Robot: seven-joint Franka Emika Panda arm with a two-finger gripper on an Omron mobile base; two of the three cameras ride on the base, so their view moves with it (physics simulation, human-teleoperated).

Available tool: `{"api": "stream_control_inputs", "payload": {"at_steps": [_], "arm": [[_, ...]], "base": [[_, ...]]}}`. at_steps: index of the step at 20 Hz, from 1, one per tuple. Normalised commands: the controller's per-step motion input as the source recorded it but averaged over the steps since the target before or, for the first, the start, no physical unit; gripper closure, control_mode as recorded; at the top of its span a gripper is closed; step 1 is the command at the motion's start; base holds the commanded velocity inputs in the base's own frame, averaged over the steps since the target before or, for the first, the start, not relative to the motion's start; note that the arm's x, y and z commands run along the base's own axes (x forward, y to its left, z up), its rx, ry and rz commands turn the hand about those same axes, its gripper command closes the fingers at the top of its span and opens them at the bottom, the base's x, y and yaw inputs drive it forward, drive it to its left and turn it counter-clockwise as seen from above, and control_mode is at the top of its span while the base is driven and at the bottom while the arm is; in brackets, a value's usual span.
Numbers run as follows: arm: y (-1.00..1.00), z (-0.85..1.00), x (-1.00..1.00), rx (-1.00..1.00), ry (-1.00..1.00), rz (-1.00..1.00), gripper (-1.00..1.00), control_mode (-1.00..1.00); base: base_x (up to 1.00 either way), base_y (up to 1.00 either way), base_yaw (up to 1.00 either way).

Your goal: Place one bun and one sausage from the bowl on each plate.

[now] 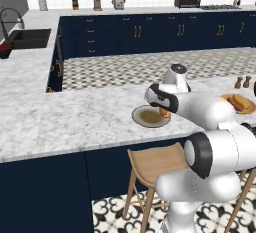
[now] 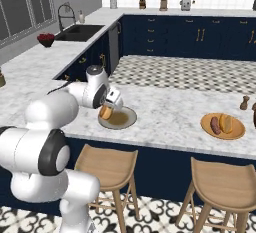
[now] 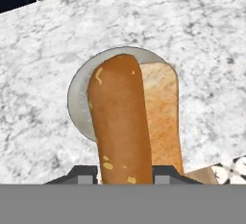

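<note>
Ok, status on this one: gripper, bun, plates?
Gripper shut on bun, held over grey plate. Orange plate already carries bun and sausage. Nothing in the way.

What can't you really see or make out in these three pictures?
- Hand view: the held bun covers most of the grey plate, so what lies on the plate is hidden.
- Left base view: the arm hides the pincer and part of the grey plate.
- Left base view: the orange plate is partly behind the arm.
- Right base view: the pincer holds the bun; its tips are too small to see.
</note>
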Motion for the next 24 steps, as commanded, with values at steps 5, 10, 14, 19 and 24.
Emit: {"api": "stream_control_inputs", "payload": {"at_steps": [5, 10, 14, 19, 24], "arm": [[0.18, -0.01, 0.97, 0.0, 0.0, 0.0, 1.0, -1.0], [0.24, -0.1, 0.86, 0.0, 0.0, -0.07, 1.0, -1.0], [0.03, -0.05, 0.75, 0.0, 0.02, 0.0, 1.0, -1.0], [0.0, -0.12, 0.47, 0.0, 0.0, 0.0, 1.0, -1.0], [-0.01, -0.4, 0.24, 0.0, 0.01, 0.0, 1.0, -1.0]], "base": [[0.0, 0.0, 0.0], [0.0, 0.0, 0.0], [0.0, 0.0, 0.0], [0.0, 0.0, 0.0], [0.0, 0.0, 0.0]]}}
